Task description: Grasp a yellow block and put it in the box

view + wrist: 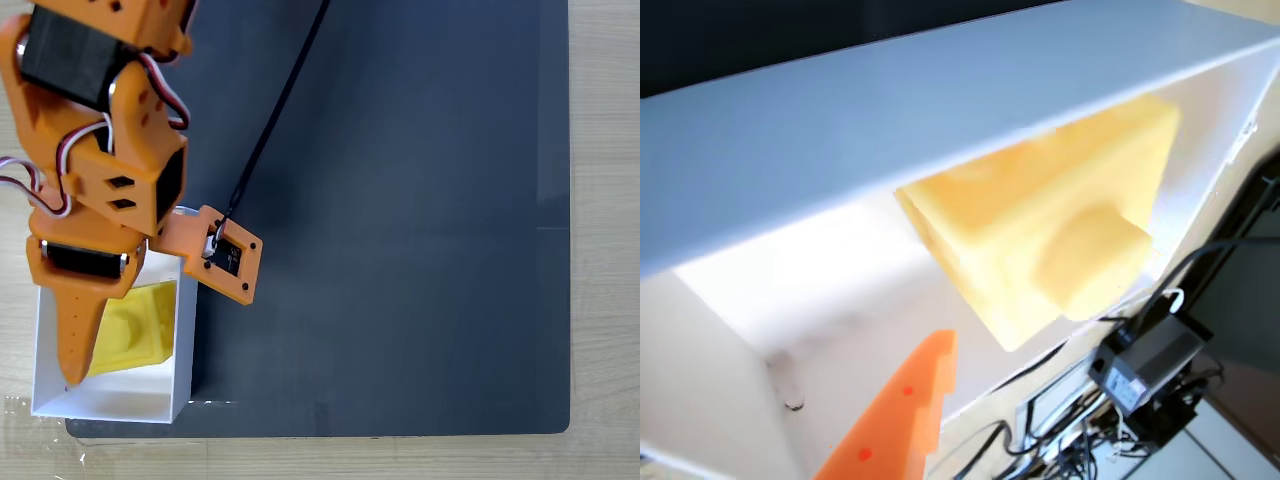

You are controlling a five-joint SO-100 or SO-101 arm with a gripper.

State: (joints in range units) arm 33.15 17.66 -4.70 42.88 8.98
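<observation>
The yellow block (138,327) lies inside the box (182,350), just beside the orange finger (76,335) on its right in the fixed view. In the wrist view the yellow block (1060,225) shows its round stud and sits apart from the finger tip (910,400). The gripper (80,360) points down into the box, with the arm bent over the box's upper edge. Whether the fingers are spread or closed cannot be told. The box (890,110) stands at the corner of a dark mat (400,200).

Yellow block (140,325), stud up, inside white box (185,335)
</observation>
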